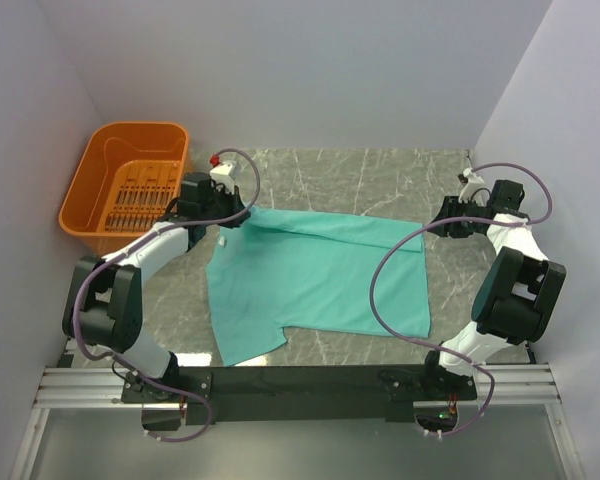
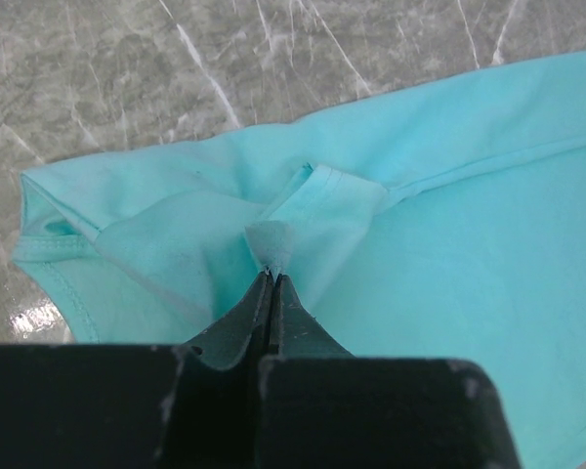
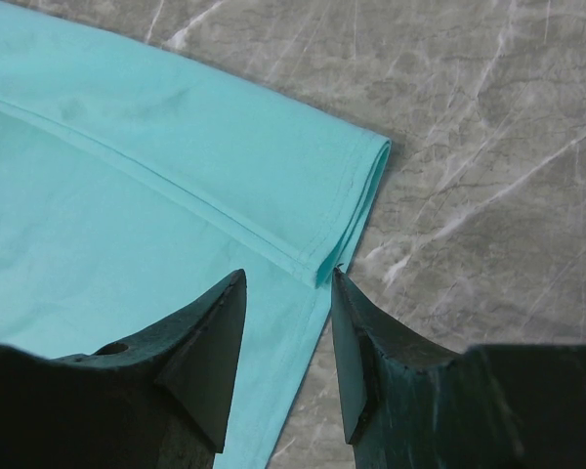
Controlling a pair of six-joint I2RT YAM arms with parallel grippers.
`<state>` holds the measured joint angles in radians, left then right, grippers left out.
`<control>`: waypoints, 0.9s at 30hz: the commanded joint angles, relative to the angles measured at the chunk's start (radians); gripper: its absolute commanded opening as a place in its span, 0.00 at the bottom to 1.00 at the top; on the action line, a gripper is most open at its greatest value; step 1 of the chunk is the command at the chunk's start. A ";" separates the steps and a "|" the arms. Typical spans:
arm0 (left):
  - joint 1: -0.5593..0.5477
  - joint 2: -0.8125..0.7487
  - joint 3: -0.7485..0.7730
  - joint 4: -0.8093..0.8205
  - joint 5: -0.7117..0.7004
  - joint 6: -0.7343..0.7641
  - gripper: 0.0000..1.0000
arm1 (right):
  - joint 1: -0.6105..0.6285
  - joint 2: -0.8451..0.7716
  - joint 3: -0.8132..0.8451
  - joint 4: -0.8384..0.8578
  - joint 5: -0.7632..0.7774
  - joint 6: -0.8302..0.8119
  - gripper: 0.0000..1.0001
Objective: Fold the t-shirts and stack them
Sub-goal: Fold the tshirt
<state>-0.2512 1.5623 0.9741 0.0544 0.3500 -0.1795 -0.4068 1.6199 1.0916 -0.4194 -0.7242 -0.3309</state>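
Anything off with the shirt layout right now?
Mildly. The t-shirt lies skewed, its far edge folded over, with cloth bunched where the left pincer pinches it. The right pincer stands open at the other fold corner.

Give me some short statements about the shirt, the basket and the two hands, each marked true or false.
1. The left hand is shut on a fold of the t-shirt. True.
2. The right hand grips the t-shirt's corner. False: its jaws stand open, and the folded corner lies just ahead of them, not gripped.
3. The t-shirt lies inside the orange basket. False: it lies on the table, outside the basket.
4. The orange basket is on the left arm's side. True.
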 commanded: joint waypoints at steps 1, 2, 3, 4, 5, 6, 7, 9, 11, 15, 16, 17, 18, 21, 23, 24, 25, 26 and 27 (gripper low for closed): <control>-0.013 -0.048 -0.006 -0.022 -0.011 0.031 0.01 | -0.006 -0.026 0.002 0.005 -0.017 -0.008 0.47; -0.014 -0.047 -0.008 -0.030 -0.011 0.034 0.01 | -0.006 -0.026 0.002 0.005 -0.018 -0.008 0.48; -0.014 -0.050 -0.008 -0.033 -0.013 0.032 0.01 | -0.007 -0.025 0.004 0.005 -0.018 -0.008 0.48; -0.014 -0.048 -0.006 -0.037 -0.013 0.032 0.01 | -0.007 -0.025 0.004 0.004 -0.020 -0.008 0.48; -0.016 -0.050 -0.006 -0.042 -0.014 0.031 0.01 | -0.007 -0.025 0.004 0.004 -0.021 -0.008 0.48; -0.016 -0.051 -0.005 -0.044 -0.020 0.029 0.01 | -0.006 -0.025 0.004 0.004 -0.023 -0.007 0.48; -0.016 -0.051 -0.006 -0.045 -0.022 0.028 0.01 | -0.006 -0.025 0.004 0.004 -0.021 -0.010 0.48; -0.017 -0.054 -0.008 -0.048 -0.028 0.025 0.01 | -0.007 -0.025 0.007 -0.001 -0.021 -0.010 0.48; -0.017 -0.057 -0.006 -0.051 -0.035 0.017 0.06 | -0.007 -0.026 0.005 -0.002 -0.024 -0.010 0.48; -0.019 -0.079 0.032 -0.138 -0.057 0.028 0.36 | -0.007 -0.032 0.005 -0.005 -0.023 -0.011 0.48; -0.020 -0.099 0.029 -0.137 -0.054 0.034 0.50 | -0.007 -0.035 0.005 -0.005 -0.023 -0.011 0.48; -0.020 -0.125 0.022 -0.130 -0.048 0.041 0.59 | -0.007 -0.037 0.005 -0.005 -0.024 -0.013 0.48; -0.022 -0.196 -0.007 -0.101 -0.043 0.044 0.68 | -0.007 -0.040 0.004 -0.005 -0.023 -0.011 0.48; -0.022 -0.315 -0.050 -0.065 -0.033 0.041 0.86 | -0.007 -0.043 0.004 -0.005 -0.027 -0.011 0.48; -0.022 -0.326 -0.040 -0.074 -0.023 0.038 0.87 | -0.006 -0.038 0.005 -0.007 -0.038 -0.008 0.48; -0.022 -0.289 -0.003 -0.091 -0.007 0.037 0.86 | -0.004 -0.037 0.011 -0.010 -0.041 -0.011 0.48; -0.022 -0.260 0.024 -0.123 0.006 0.043 0.84 | -0.003 -0.031 0.014 -0.015 -0.046 -0.011 0.48; -0.022 -0.225 0.055 -0.174 0.015 0.051 0.83 | -0.001 -0.026 0.017 -0.025 -0.055 -0.014 0.48; -0.022 -0.147 0.108 -0.201 0.041 0.057 0.80 | 0.000 -0.019 0.025 -0.038 -0.063 -0.020 0.48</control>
<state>-0.2699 1.2758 0.9962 -0.0696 0.3332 -0.1471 -0.4065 1.6196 1.0920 -0.4335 -0.7483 -0.3325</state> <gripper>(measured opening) 0.830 0.481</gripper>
